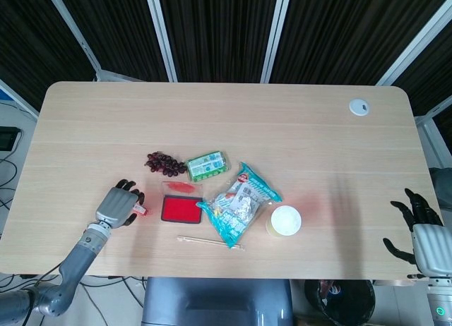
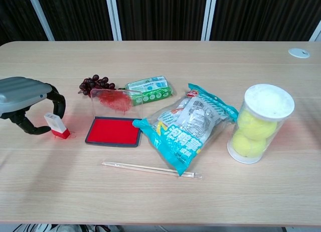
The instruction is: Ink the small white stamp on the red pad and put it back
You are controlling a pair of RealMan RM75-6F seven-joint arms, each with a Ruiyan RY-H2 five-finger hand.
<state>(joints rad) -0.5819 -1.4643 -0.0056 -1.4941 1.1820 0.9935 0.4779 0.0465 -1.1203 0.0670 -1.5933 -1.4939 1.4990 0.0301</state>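
The small white stamp [image 2: 56,125] with a red base stands upright on the table, left of the red ink pad [image 2: 114,131]. The pad's clear lid [image 2: 115,100] is raised and smeared red. My left hand [image 2: 27,99] arches over the stamp, fingers just behind it and thumb at its left; a thin gap still shows at the thumb. In the head view the left hand [image 1: 119,206] covers only part of the stamp [image 1: 141,210], beside the pad [image 1: 181,209]. My right hand [image 1: 420,231] hangs off the table's right front corner, fingers spread and holding nothing.
Behind the pad lie dark grapes [image 2: 95,84] and a green packet [image 2: 149,89]. A teal snack bag [image 2: 188,124] lies right of the pad, then a clear tube of tennis balls [image 2: 261,124]. A wooden stick [image 2: 150,169] lies in front. A white disc [image 2: 299,52] sits far right.
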